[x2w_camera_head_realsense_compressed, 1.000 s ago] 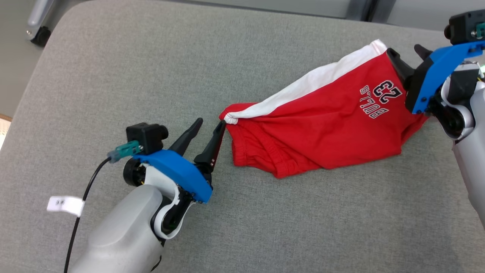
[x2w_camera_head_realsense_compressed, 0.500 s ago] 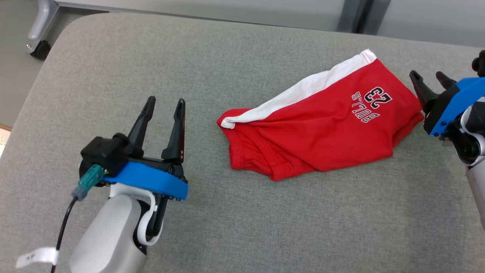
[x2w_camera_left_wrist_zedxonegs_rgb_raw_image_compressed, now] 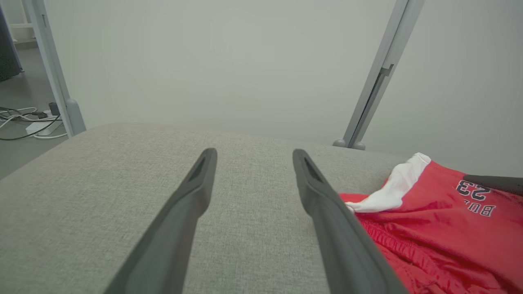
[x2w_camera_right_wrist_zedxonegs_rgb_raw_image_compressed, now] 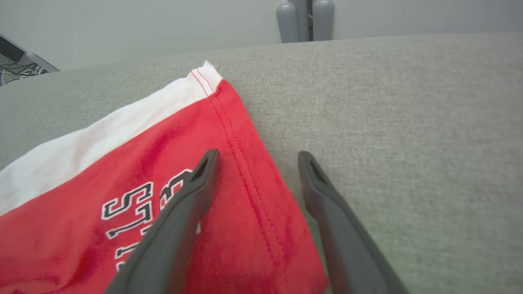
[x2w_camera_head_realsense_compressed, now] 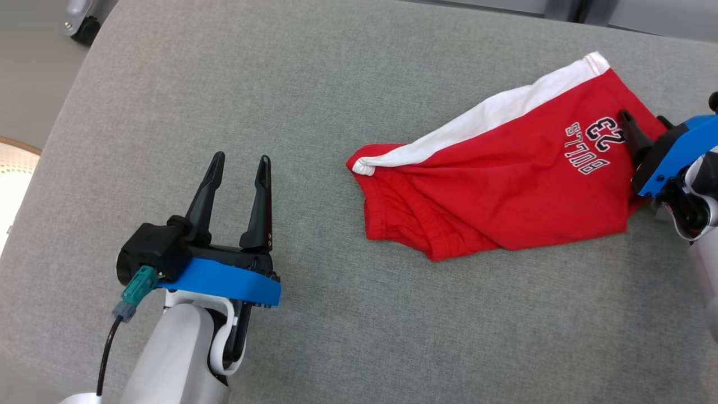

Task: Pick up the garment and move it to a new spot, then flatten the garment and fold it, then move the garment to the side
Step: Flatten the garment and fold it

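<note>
The garment, red shorts with a white side stripe and "BULLS 23" print, lies folded on the grey cushion at the right. My left gripper stands open well to its left, nothing between the fingers; the left wrist view shows the garment off to the right of the open fingers. My right gripper is open above the shorts' right hem. In the right wrist view the garment lies under the left finger, its hem edge between the two fingers, with nothing gripped.
The grey padded surface has rounded edges at the left and far side. Beyond the far-left corner stands a caster wheel. A grey frame post rises behind the cushion, with cables on the floor at the left.
The right gripper has come down, still open, over the shorts' right end. The left gripper moved away to the left. The camera has also shifted.
</note>
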Robot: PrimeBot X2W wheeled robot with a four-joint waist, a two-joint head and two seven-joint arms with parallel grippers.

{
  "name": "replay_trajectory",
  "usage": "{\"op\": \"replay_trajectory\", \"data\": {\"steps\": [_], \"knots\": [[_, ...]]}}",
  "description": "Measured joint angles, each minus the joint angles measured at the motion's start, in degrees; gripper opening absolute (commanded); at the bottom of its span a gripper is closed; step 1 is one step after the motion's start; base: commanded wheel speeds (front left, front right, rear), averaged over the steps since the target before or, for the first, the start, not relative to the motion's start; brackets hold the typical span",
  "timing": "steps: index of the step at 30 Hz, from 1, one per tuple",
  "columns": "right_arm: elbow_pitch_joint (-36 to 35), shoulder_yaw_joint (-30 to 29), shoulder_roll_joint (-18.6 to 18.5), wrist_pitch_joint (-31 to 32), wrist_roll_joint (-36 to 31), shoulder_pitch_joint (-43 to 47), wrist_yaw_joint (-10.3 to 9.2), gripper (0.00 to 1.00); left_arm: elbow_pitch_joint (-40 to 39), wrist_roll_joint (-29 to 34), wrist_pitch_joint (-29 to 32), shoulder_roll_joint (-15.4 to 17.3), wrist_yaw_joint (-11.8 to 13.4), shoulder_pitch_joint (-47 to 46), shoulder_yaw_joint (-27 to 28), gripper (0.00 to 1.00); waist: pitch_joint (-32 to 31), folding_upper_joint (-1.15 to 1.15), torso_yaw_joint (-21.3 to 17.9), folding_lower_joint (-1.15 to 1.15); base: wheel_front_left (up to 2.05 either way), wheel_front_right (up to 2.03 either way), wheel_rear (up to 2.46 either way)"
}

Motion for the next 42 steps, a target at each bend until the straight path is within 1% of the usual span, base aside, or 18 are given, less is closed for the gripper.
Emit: {"op": "replay_trajectory", "data": {"steps": [5,8,9,11,12,15,18,21,25,32,36,39,42], "knots": [[4.2,0.2,0.7,0.0,-2.3,-1.5,0.00,1.00,0.5,0.9,0.0,-0.8,-0.4,0.0,0.6,1.00,0.5,0.00,0.9,0.00,0.00,0.00,0.00],[5.5,0.6,1.2,0.4,-3.0,-2.2,-0.02,1.00,0.9,1.3,0.0,-1.0,-0.5,0.0,0.8,1.00,0.6,0.00,0.9,0.00,0.00,0.00,0.00],[5.6,1.0,1.4,0.6,-3.0,-2.4,-0.09,0.79,1.0,1.3,0.0,-1.0,-0.5,-0.1,0.7,1.00,0.6,0.00,0.9,0.00,0.00,0.00,0.00],[5.3,2.4,1.7,1.1,-3.2,-2.4,-0.12,0.33,1.2,1.2,0.0,-1.0,-0.5,-0.1,0.4,1.00,0.7,0.00,0.7,0.00,0.00,0.00,0.00],[5.0,3.1,1.8,1.4,-3.2,-2.4,-0.19,0.00,1.2,1.0,0.0,-1.1,-0.5,-0.2,0.3,1.00,0.7,0.00,0.6,0.00,0.00,0.00,0.00],[3.9,5.0,2.4,2.4,-2.2,-2.3,-0.13,0.00,1.5,0.8,0.0,-1.0,-0.6,-0.3,0.0,1.00,0.4,0.00,0.3,0.00,0.00,0.00,0.00],[2.9,6.1,2.7,1.9,-1.0,-1.4,-0.07,0.00,2.0,0.7,0.0,-0.8,-0.7,-0.3,-0.2,1.00,-0.3,0.00,-0.1,0.00,0.00,0.00,0.00],[2.7,6.2,2.1,0.5,-0.1,-0.4,0.01,0.00,2.3,0.4,0.0,-0.5,-0.7,-0.3,-0.4,1.00,-1.2,0.00,-0.6,0.00,0.00,0.00,0.00],[2.2,6.2,0.3,-2.8,-0.6,0.7,0.01,0.00,2.5,0.3,0.0,0.1,-0.7,0.4,-0.7,1.00,-3.0,0.00,-1.6,0.00,0.00,0.00,0.00],[3.5,3.6,-3.1,-7.7,-3.4,5.0,0.01,0.00,2.8,0.3,0.0,1.3,-0.7,3.0,-0.6,1.00,-6.7,0.00,-3.9,0.00,0.00,0.00,0.00],[4.9,1.0,-4.1,-10.1,-4.8,6.4,0.01,0.00,2.6,0.2,0.0,1.5,-0.7,4.3,-0.6,1.00,-8.6,0.00,-5.2,0.00,0.00,0.00,0.00],[5.5,-0.8,-5.0,-12.0,-7.0,6.5,0.00,0.00,2.5,0.0,0.0,1.5,-0.7,5.1,-0.9,1.00,-9.6,0.00,-6.0,0.00,0.00,0.00,0.00],[6.4,-2.2,-5.1,-13.0,-9.3,6.5,0.00,0.00,2.6,-0.1,0.0,1.6,-0.7,5.5,-1.2,1.00,-10.3,0.00,-6.4,0.00,0.00,0.00,0.00]]}}
